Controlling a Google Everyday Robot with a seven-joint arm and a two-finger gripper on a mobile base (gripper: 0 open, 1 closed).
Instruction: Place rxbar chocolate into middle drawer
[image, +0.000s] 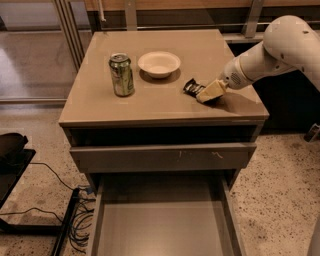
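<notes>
The rxbar chocolate (192, 87), a small black wrapper, is on the right part of the cabinet top (165, 100). My gripper (206, 94) reaches in from the right and is shut on the bar's right end, low over the top. The middle drawer (160, 225) is pulled out wide below, at the bottom of the view, with a bare flat floor. It lies in front of and well below the gripper.
A green can (121, 74) stands at the left of the cabinet top and a white bowl (159, 63) sits behind the middle. The drawer above (160, 157), with small white scuffs, sticks out slightly. Cables (75, 225) and black equipment lie on the floor at left.
</notes>
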